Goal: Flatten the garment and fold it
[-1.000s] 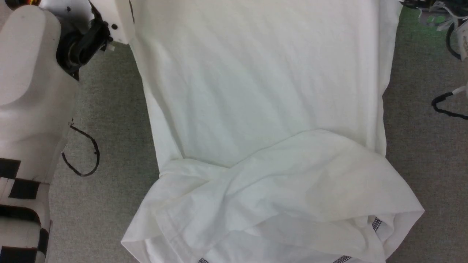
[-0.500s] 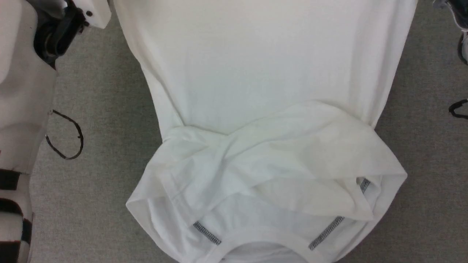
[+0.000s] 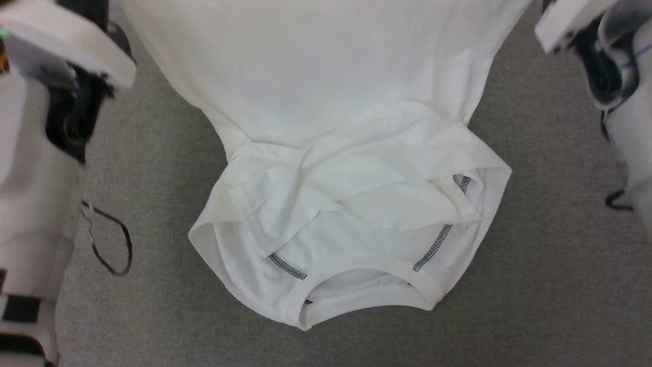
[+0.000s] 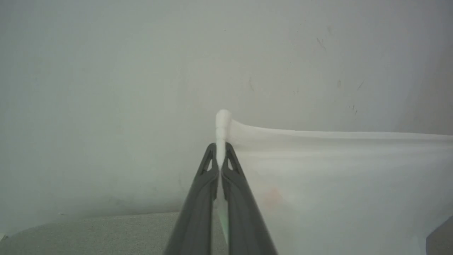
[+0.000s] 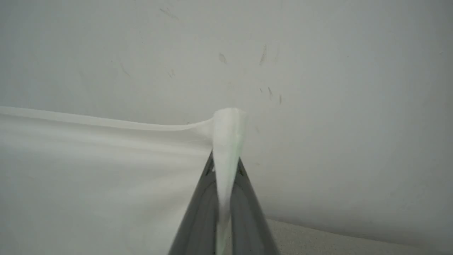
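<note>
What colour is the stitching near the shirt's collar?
Dark grey stitching on white shirt; best in head view.

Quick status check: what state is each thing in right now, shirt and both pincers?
Large white thin-fabric short-sleeved shirt: hanging from both pincers, top edge taut, collar end crumpled on the grey carpet.
Left pincer: shut on a shirt corner.
Right pincer: shut on the other corner.

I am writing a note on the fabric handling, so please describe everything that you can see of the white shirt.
The white shirt looks thin and soft. It hangs stretched between the left fingers and the right fingers, each shut on a bunch of its taut upper edge. Its lower end lies crumpled on the grey carpet, neck opening nearest the robot, flanked by two dark grey zigzag seams.
</note>
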`<state>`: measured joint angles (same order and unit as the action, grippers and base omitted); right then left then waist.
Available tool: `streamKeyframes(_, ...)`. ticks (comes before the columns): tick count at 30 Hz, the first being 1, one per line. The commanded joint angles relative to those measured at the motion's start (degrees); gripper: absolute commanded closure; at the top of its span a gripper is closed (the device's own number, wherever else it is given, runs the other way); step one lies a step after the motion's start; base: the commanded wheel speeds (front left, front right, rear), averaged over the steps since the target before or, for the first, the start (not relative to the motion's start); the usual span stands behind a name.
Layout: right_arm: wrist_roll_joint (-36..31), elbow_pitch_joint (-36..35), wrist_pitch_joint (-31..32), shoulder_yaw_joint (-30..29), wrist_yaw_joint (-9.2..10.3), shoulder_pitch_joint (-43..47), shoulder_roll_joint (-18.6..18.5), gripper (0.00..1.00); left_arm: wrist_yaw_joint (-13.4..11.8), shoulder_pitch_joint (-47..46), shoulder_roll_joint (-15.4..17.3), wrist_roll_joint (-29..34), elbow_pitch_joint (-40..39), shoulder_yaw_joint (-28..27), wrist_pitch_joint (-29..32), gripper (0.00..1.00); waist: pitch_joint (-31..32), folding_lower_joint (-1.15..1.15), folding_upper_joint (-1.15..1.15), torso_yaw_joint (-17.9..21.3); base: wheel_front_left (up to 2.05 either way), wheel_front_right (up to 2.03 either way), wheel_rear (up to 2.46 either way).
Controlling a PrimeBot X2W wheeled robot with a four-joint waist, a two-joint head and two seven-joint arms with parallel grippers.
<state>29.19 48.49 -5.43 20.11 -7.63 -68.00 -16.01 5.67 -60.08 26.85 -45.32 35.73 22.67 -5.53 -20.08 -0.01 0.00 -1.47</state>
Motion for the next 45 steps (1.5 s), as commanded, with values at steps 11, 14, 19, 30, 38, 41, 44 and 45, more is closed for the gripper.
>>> streamKeyframes(11,7.6,-18.6,0.1,3.5,0.14,33.5,-7.9,1.0,-10.7,36.8,3.4,-5.4,-23.6,-2.6,-1.0,1.0,11.4,0.01,0.0,0.6,0.0,0.0,0.0)
streamKeyframes(14,8.2,-23.1,1.1,1.3,0.14,41.6,-8.1,1.0,-13.8,46.2,3.4,-6.9,-29.8,-2.3,-0.1,1.0,12.7,0.01,0.0,0.9,0.0,0.0,0.0)
streamKeyframes(19,7.0,-29.8,4.1,-3.2,0.14,53.2,-6.5,1.0,-17.7,57.6,2.6,-10.6,-35.6,-2.0,2.1,1.0,13.8,0.01,0.0,1.4,0.0,0.0,0.0)
streamKeyframes(30,0.7,-36.3,9.9,-13.7,0.14,69.4,3.1,0.0,-18.2,64.6,-0.1,-14.6,-33.0,1.2,5.8,0.0,13.8,0.01,0.0,2.0,0.0,0.0,0.0)
streamKeyframes(38,-4.2,-43.9,10.7,-16.7,0.14,77.0,7.3,0.0,-19.3,65.4,-2.1,-12.3,-29.8,-1.2,-2.8,0.0,15.6,0.01,0.0,2.0,0.0,0.0,0.0)
streamKeyframes(41,-4.4,-49.4,10.4,-18.5,0.14,79.1,8.5,0.0,-20.0,64.9,-2.2,-9.5,-30.6,-2.5,-6.9,0.0,16.5,0.01,0.0,1.6,0.0,0.0,0.0)
streamKeyframes(44,-5.0,-52.8,12.3,-21.1,0.14,78.6,9.4,0.0,-20.8,63.8,-2.0,-4.9,-32.4,-4.4,-8.9,0.0,17.0,0.01,0.0,1.4,0.0,0.0,0.0)
streamKeyframes(45,-5.1,-53.1,13.3,-21.6,0.14,77.8,9.3,0.0,-21.0,63.4,-2.2,-3.2,-33.0,-5.2,-9.2,0.0,17.1,0.01,0.0,1.3,0.0,0.0,0.0)
